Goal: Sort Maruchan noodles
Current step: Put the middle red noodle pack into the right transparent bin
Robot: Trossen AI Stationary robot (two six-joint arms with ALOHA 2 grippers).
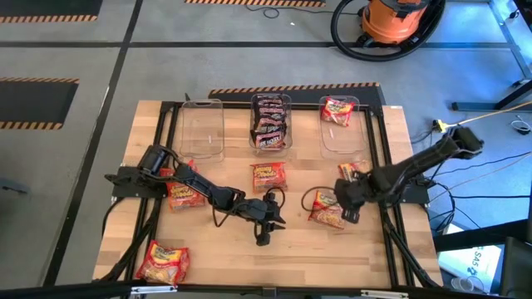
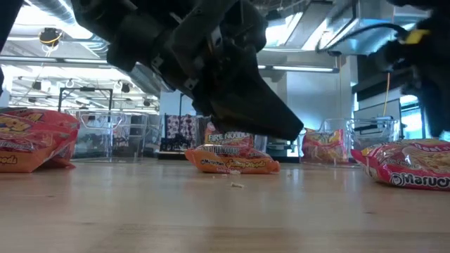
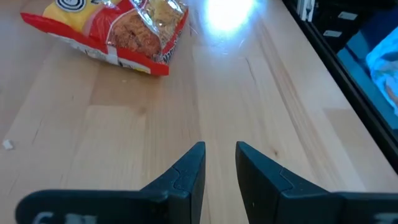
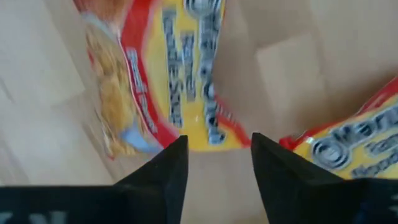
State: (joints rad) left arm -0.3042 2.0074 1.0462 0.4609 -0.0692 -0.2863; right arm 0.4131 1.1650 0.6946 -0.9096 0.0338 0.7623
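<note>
The right gripper [image 1: 347, 212], fingers [image 4: 165, 168] open and empty, hangs just over a red Maruchan packet [image 1: 327, 208] right of the bench's middle. The packet looks light, crinkly and brittle inside, so a gentle pinch across its short edge seems best. The left gripper [image 1: 268, 224] beside it has fingers narrowly apart, holding nothing.

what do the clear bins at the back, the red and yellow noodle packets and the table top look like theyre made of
Clear rectangular bins: likely hard glossy plastic; the wood shows through.
Red and yellow noodle packets: thin shiny plastic film, crinkled, with a see-through window onto the noodles.
Pale table top: wood planks, visible grain and seams, with a slight sheen.
</note>
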